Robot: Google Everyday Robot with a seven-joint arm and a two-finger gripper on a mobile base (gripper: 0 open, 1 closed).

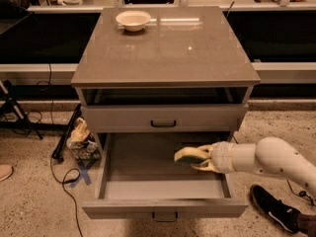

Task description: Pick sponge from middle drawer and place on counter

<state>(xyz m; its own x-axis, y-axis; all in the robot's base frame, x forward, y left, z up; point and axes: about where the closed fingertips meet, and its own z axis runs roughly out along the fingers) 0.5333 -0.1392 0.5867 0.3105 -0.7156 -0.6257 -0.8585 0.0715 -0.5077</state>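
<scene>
The middle drawer [148,181] stands pulled open, its grey floor bare at the left. My gripper [198,158] reaches in from the right on a white arm and is shut on the sponge [187,155], whose pale yellow foam and dark green face show between the fingers. It holds the sponge a little above the right part of the drawer floor. The grey-brown counter [165,53] is the cabinet's top, above and behind the gripper.
A cream bowl [133,19] sits at the counter's back left. The upper drawer front [163,118] is closed. A bag of clutter [81,139] and cables lie on the floor at the left. A dark shoe [276,211] is at the lower right.
</scene>
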